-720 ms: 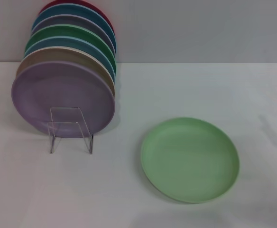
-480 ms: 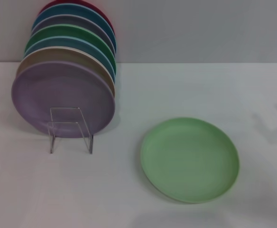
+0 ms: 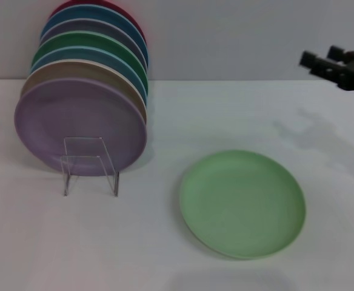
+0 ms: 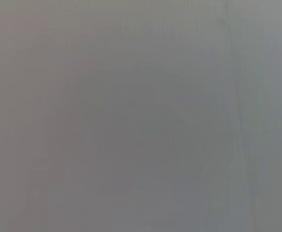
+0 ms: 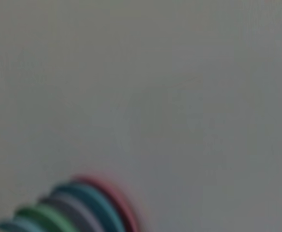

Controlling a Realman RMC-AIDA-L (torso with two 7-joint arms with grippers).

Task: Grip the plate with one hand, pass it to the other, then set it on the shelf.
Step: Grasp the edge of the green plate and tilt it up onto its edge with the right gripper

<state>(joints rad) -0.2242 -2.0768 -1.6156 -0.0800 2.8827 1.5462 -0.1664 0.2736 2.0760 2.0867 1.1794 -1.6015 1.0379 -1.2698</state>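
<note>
While the right gripper point(image 3: 317, 60) is hanging at the far right edge above the table point(image 3: 225, 115) with its fingers spread, the mint plate point(image 3: 242, 204) is lying flat, well apart from the clear shelf point(image 3: 91, 165) holding upright plates point(image 3: 80, 124).

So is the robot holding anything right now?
No. The right gripper hangs open above the table, empty; the mint plate lies flat, untouched.
</note>
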